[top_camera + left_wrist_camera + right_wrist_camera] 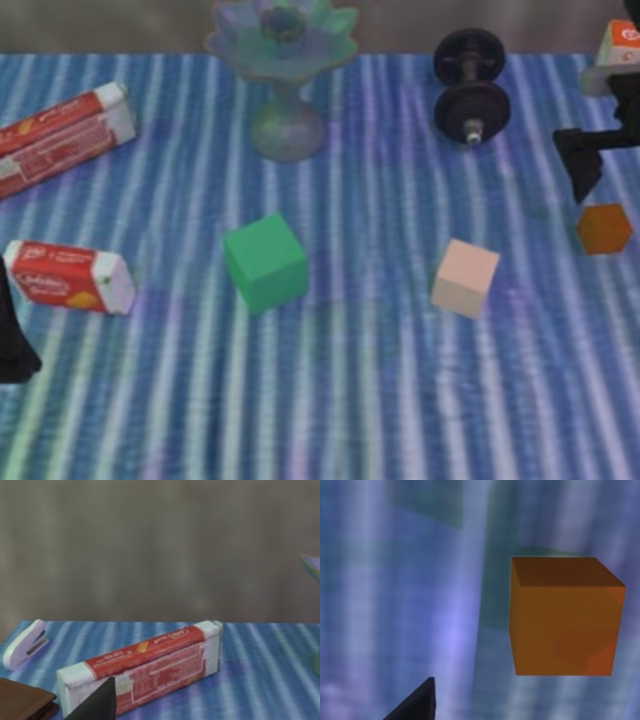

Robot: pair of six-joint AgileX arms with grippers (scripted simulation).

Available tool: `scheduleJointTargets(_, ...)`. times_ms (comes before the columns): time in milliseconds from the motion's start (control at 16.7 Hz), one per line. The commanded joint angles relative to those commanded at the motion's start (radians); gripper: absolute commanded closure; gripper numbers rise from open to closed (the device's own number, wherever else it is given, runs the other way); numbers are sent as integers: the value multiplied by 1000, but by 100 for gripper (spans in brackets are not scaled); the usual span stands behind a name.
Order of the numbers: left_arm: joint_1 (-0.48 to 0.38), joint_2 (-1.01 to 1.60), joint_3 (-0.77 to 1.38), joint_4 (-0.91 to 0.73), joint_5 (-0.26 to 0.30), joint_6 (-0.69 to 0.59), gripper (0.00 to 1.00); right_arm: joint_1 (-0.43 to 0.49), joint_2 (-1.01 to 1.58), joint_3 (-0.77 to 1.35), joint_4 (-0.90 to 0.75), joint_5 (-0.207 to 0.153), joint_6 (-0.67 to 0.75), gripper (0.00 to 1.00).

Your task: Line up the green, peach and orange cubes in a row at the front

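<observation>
— What sits along the left edge of the table (330, 420)?

— My left gripper (12, 345) is parked there, dark against the striped cloth; I cannot tell whether it is apart or together. Just beside it lies a small red-and-white box (68, 276), and farther back, near the back left corner, a long red-and-white box (60, 137). My left wrist view shows that long box, a white stapler (24, 643) and a brown wallet (25, 700).

— And the cubes?

— The green cube (265, 262) stands left of the middle, well in from the front edge. The peach cube (465, 278) is to its right, well apart from it. The orange cube (604, 228) rests by the right edge, slightly farther back than the other two.

— Where is your right gripper?

— My right gripper (582, 165) hangs at the right edge, just behind the orange cube. Whether it is apart or together I cannot tell.

— What stands at the back?

— A pale glass dish on a stem (283, 75), then a black dumbbell (471, 83), and a white-and-orange carton (618, 50) in the back right corner.
</observation>
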Motion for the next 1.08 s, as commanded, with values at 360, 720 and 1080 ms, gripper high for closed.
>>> scheduleJointTargets(360, 0, 0, 0, 0, 0, 0, 0, -1, 31, -51, 78, 0, -2, 0)
scheduleJointTargets(720, 0, 0, 0, 0, 0, 0, 0, 1, 114, -170, 284, 1, 2, 0)
scheduleJointTargets(1080, 0, 0, 0, 0, 0, 0, 0, 1, 115, -171, 286, 1, 2, 15)
